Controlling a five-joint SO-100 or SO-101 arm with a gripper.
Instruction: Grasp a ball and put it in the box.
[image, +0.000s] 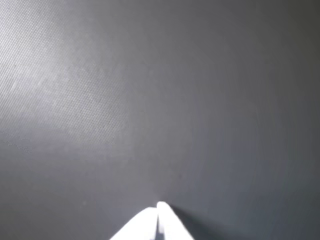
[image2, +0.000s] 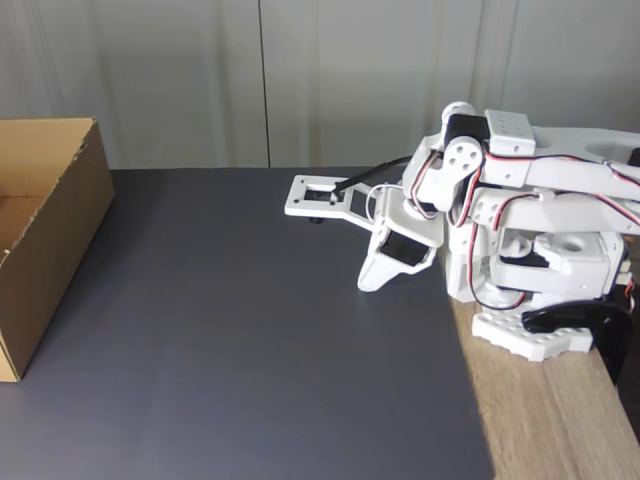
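The ball is out of view. The box (image2: 45, 235), brown cardboard with an open top, stands at the left edge of the dark mat in the fixed view; what shows of its inside is bare. My white arm sits folded at the right, far from the box. My gripper (image2: 370, 282) is nearly level with its tips at or just above the mat. In the wrist view the gripper (image: 159, 207) pokes up from the bottom edge, its two white fingertips (image: 170, 220) pressed together with nothing between them.
A dark grey mat (image2: 250, 360) covers most of the table. Bare wood (image2: 560, 430) runs along the right side, where the arm's base (image2: 540, 300) is fixed with a black clamp (image2: 585, 325). A white bracket (image2: 318, 197) juts left from the arm.
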